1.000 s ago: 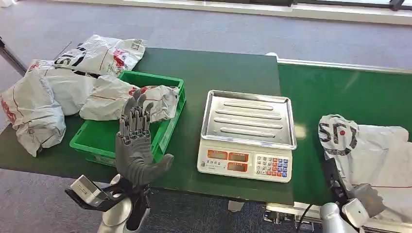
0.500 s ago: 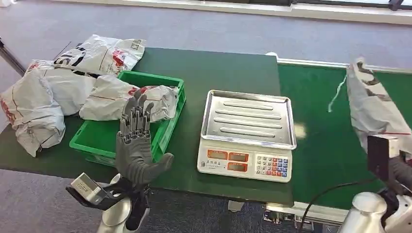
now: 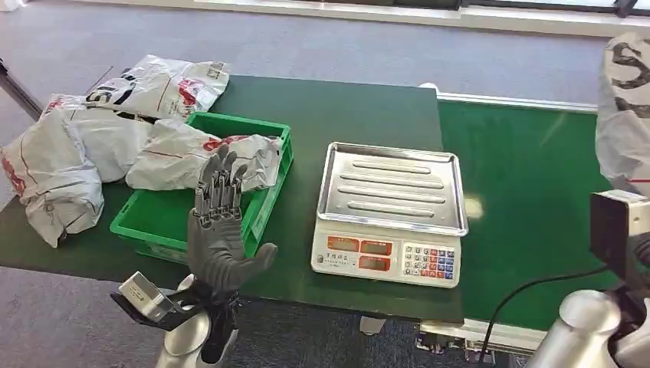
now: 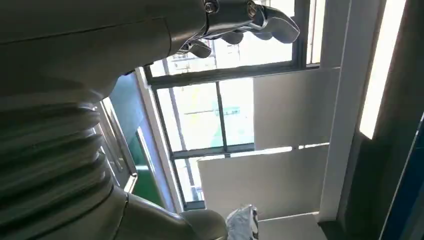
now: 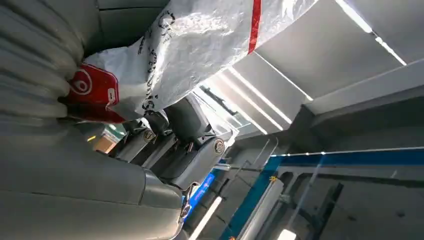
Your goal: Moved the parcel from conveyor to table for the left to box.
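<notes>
The parcel (image 3: pixel 625 107), a white plastic mailer with black lettering and a red stripe, hangs in the air at the far right of the head view, above the green conveyor (image 3: pixel 521 176). Its long axis runs roughly up and down, its right side cut off by the frame. In the right wrist view the right hand (image 5: pixel 165 145) grips the parcel's (image 5: pixel 200 40) lower end, where a red label sits bunched against the ribbed cover, and the fingers are curled beside the bag.

The left hand (image 3: pixel 221 238) stands upright at the near edge of the table (image 3: pixel 345 107), palm open, fingers straight and spread, holding nothing. It is in front of the near right corner of the green crate (image 3: pixel 272 184).

Between crate and conveyor sits a scale (image 3: pixel 391 215) with a bare steel tray; a strip of bare table lies to the left of it, and a wider bare patch behind it. 1 white bag (image 3: pixel 192 157) lies across the crate's left rim, and 3 or more bags (image 3: pixel 69 153) are heaped on the table's left end. The conveyor surface below the parcel is bare green belt.
</notes>
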